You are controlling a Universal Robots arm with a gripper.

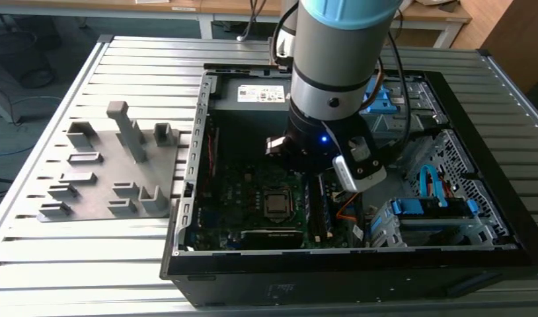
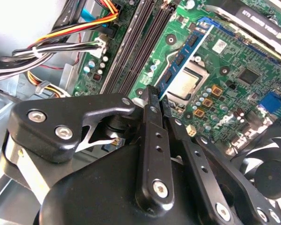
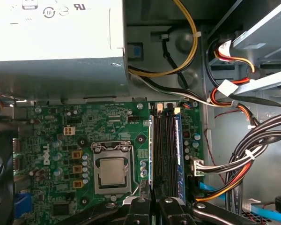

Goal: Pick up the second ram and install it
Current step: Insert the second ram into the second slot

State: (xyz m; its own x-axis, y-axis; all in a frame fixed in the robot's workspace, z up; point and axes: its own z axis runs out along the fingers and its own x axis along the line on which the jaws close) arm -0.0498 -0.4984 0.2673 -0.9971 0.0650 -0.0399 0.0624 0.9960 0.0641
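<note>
My gripper (image 2: 157,96) is shut on the second ram (image 2: 187,51), a blue-green strip with black chips that sticks out from the fingertips over the green motherboard (image 2: 234,61). It hangs between the processor socket (image 2: 187,84) and the dark memory slots (image 2: 140,42). In the first wrist view the gripper (image 3: 154,202) sits at the near end of the slots (image 3: 163,150), with the second ram's thin pale edge (image 3: 151,150) beside them. Another blue stick (image 3: 178,145) stands on the slots' far side. In the exterior view the gripper (image 1: 318,181) reaches down inside the open computer case (image 1: 190,198).
A silver power supply (image 3: 56,28) and bundles of coloured cables (image 3: 253,140) crowd the case around the slots. A black fan (image 2: 267,173) lies close to the gripper. On the slatted table at the exterior view's left stands a grey fixture plate (image 1: 110,165). Blue drive brackets (image 1: 427,205) sit at the right.
</note>
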